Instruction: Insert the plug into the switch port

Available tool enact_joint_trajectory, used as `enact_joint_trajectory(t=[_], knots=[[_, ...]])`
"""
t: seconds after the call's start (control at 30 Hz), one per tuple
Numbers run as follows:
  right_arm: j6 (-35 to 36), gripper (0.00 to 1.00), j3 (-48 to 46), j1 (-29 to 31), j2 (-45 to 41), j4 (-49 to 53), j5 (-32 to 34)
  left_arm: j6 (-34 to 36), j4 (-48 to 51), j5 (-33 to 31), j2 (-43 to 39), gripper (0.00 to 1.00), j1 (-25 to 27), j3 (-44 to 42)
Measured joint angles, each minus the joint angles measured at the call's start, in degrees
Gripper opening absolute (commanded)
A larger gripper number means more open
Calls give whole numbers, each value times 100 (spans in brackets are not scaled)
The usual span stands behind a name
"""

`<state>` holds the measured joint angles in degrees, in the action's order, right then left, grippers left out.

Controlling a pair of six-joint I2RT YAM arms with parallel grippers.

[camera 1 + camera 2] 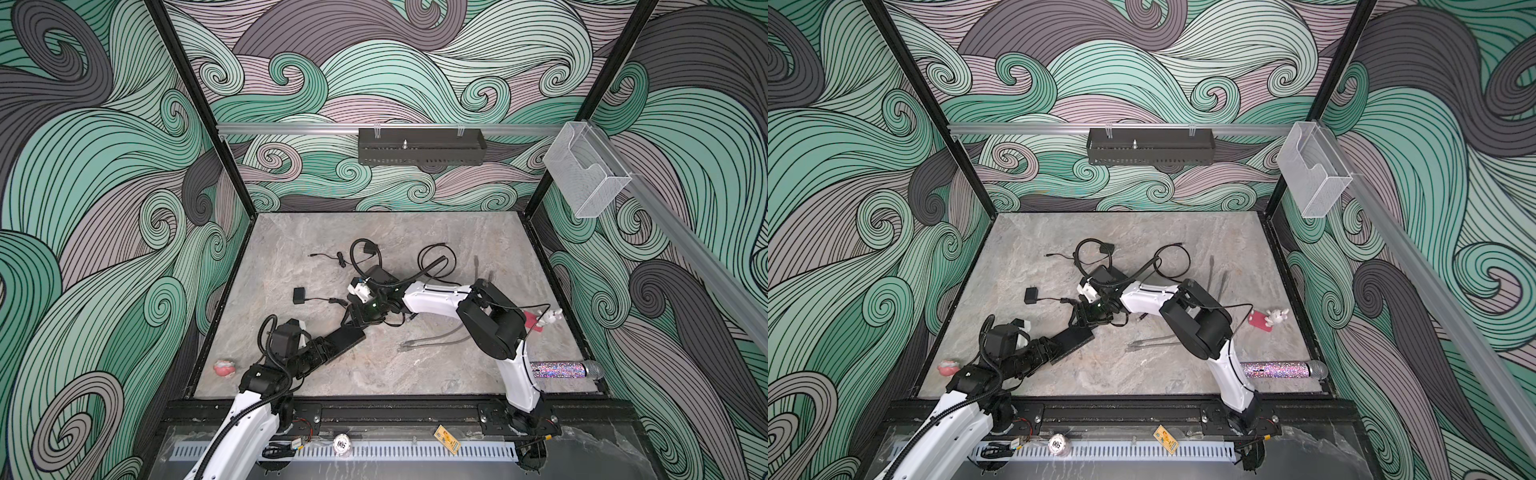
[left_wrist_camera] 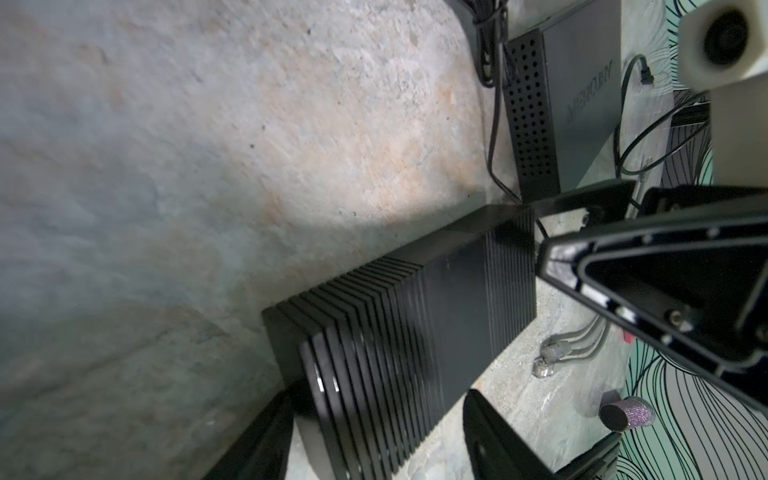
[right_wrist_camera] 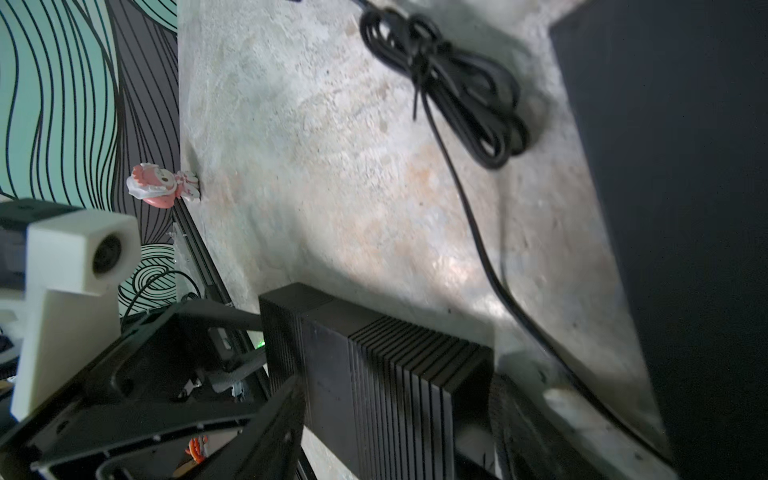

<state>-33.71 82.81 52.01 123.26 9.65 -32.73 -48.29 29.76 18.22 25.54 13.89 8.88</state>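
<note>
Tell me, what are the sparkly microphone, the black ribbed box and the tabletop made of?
Microphone: handle looks glitter-covered, sparkling pink and silver; head seems metal mesh. Ribbed box: probably hard plastic or painted metal, matte black with faint glints. Tabletop: looks like grey veined stone, maybe only a printed surface.

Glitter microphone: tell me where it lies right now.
In both top views the glitter microphone lies at the table's front right corner, beside the right arm.
</note>
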Motion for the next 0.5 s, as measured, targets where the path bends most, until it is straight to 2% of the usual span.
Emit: enact_joint_trajectory(t=[0.37,0.5], knots=[[0,70,1685,321,1019,42,26,-289,1115,66,-1051,67,13,81],[7,70,2094,400,1193,4,2,-378,1191,153,-1274,67,28,90]])
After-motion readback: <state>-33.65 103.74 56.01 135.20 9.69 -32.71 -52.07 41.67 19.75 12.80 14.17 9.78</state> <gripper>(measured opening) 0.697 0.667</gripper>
